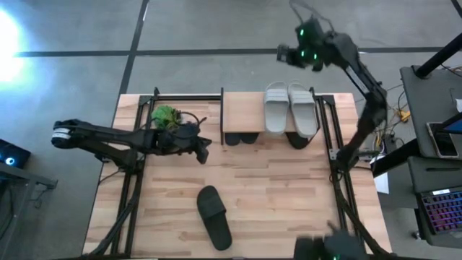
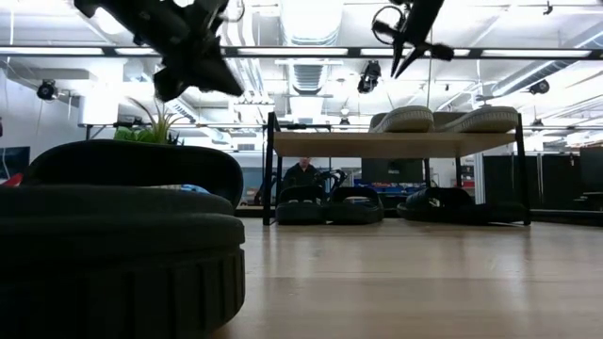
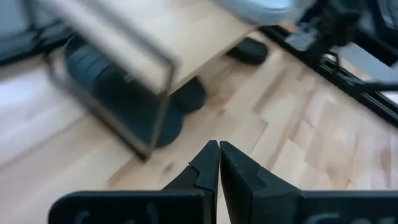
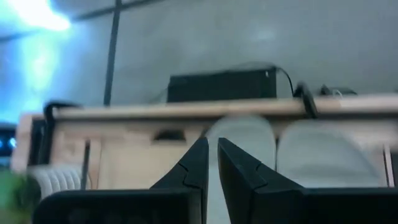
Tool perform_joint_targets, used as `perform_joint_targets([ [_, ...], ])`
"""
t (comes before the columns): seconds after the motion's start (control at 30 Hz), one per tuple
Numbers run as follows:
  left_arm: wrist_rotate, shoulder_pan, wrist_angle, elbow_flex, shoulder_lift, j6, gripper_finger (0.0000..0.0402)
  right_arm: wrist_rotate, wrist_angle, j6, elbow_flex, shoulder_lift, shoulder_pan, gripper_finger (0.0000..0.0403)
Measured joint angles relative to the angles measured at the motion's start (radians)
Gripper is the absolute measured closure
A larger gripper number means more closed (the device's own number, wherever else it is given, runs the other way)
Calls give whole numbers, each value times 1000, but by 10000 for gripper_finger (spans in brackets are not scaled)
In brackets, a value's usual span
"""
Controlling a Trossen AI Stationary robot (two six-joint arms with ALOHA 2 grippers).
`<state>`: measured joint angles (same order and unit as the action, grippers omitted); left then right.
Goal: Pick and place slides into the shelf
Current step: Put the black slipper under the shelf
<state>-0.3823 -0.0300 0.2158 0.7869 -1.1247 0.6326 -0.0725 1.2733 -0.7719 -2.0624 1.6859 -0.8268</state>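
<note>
The shelf [image 1: 244,110] stands at the table's far middle. Two light grey slides [image 1: 276,108] [image 1: 304,110] lie side by side on its plank top. Black slides [image 2: 328,203] [image 2: 452,201] sit on the table under it. Another black slide [image 1: 214,217] lies alone near the table's front edge. My left gripper [image 1: 204,153] hovers shut and holding nothing, left of the shelf's front. My right gripper [image 1: 287,56] is high up beyond the shelf's far side, shut, holding nothing, fingers slanting down toward the grey slides [image 4: 329,152].
A green plant [image 1: 166,115] stands at the far left of the table, beside my left arm. Black frame rails [image 1: 336,130] run along the table's sides. A laptop and cables [image 1: 440,209] sit off the table's right edge. Bare wood lies between the shelf and the lone slide.
</note>
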Motion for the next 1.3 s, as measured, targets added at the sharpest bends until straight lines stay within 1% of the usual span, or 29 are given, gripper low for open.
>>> perform_joint_targets([
  [0.07, 0, 19, 72, -3, 14, 83, 402, 43, -14, 35, -98, 72, -69, 374],
  [0.17, 3, 38, 171, -6, 25, 119, 402, 123, -50, 76, -265, 206, -151, 374],
  [0.2, 3, 42, 189, -6, 27, 121, 402, 144, -70, 84, -298, 249, -173, 374],
  [0.3, 6, 52, 206, -8, 27, 166, 402, 280, -272, 67, -228, 310, -227, 374],
  [0.4, -3, 68, 185, -8, 16, 226, 402, 384, -360, 61, -221, 405, -274, 374],
  [0.53, -20, 76, 176, -9, -15, 353, 402, 502, -324, 101, -293, 559, -340, 374],
  [0.63, -21, 76, 165, -9, -57, 386, 402, 656, -344, 104, -283, 619, -382, 374],
  [0.77, -23, 77, 83, -9, -125, 474, 402, 754, -239, 161, -288, 687, -425, 374],
  [0.9, -22, 77, -91, -9, -205, 489, 402, 779, -108, 285, -295, 726, -416, 374],
  [0.93, -18, 77, -143, -9, -223, 489, 402, 769, -65, 309, -295, 734, -413, 374],
  [1.0, 4, 77, -212, -9, -252, 488, 402, 709, 21, 363, -293, 746, -409, 374],
  [1.1, 14, 75, -234, -5, -283, 489, 402, 622, 115, 432, -293, 748, -413, 374],
  [1.23, 36, 69, -232, -5, -290, 488, 402, 601, 215, 473, -293, 748, -403, 374],
  [1.3, 37, 69, -231, -5, -286, 484, 402, 567, 265, 494, -293, 747, -387, 374],
])
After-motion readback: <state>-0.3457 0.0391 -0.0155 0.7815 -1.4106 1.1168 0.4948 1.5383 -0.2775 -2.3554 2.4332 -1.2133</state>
